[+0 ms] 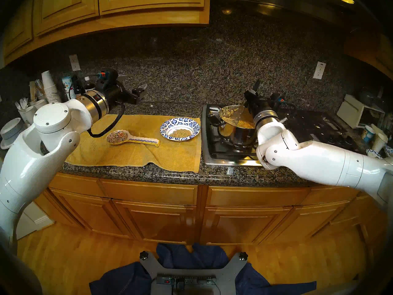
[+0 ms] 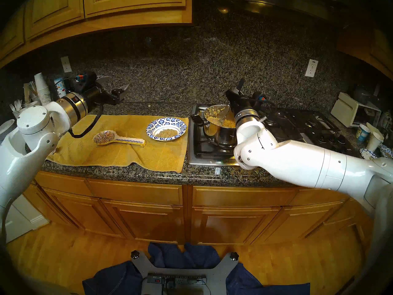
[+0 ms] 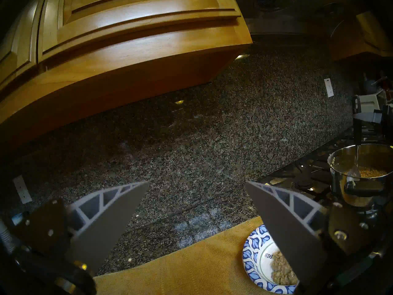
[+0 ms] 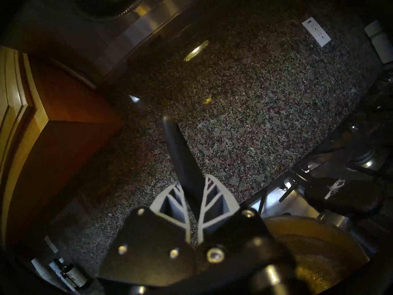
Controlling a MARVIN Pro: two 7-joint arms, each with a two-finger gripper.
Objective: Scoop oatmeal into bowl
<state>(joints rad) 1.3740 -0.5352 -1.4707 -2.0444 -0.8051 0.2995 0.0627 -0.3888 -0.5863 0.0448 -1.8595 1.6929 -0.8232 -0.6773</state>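
1. The right gripper [image 4: 192,194] is clamped on the dark handle of a spoon [image 1: 231,115], its 2 fingers pressed against the handle from both sides in the right wrist view.
2. The spoon's shiny metal head is down inside the steel pot [image 1: 238,132], at the oatmeal [image 1: 230,114].
3. The pot stands on the stove [image 1: 212,152] at the right of the worktop [image 1: 131,173], with yellow oatmeal inside and smears on its inner wall.
4. The bowl [image 1: 180,129], with a blue-and-white leaf rim, sits on the yellow towel [image 1: 131,147] just left of the stove; a small portion of oatmeal lies in its white centre.
5. A painted spoon rest [image 1: 131,138] lies on the towel to the left of the bowl, apart from it.
6. The left gripper [image 3: 197,194] hangs level above the towel's back-left part, its fingers spread wide apart with nothing between them.
7. In the left wrist view the bowl shows partly behind 1 finger, and the pot farther off.
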